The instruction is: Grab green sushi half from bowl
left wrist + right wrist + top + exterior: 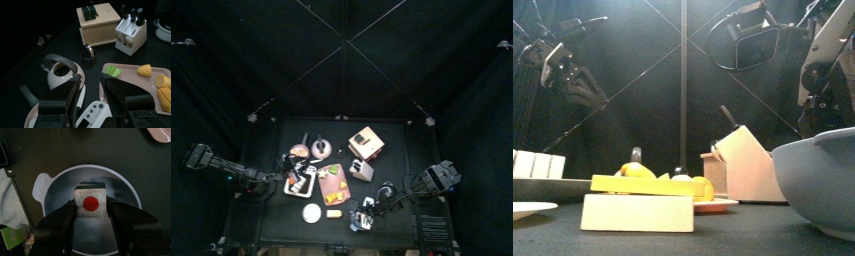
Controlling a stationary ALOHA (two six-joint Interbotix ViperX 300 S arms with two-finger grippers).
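right gripper [92, 212] jaws wide astride sushi half [91, 203] at frame centre in bowl [50, 188]; likely light, stiff, slippery; grip flat sides

Bowl [50, 190] centred on dark bench [80, 150]; sushi half [91, 203], red-centred, inside. Right gripper [91, 220] jaws grip it by its sides. Pink plate [160, 133] at one o'clock.

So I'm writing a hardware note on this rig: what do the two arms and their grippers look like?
Both arms are black and jointed, with black cables looping beside them in the front view. The left gripper has two broad, flat black jaws. The right gripper has matching black jaws, wide and smooth with rounded edges. No markings or labels are readable on either.
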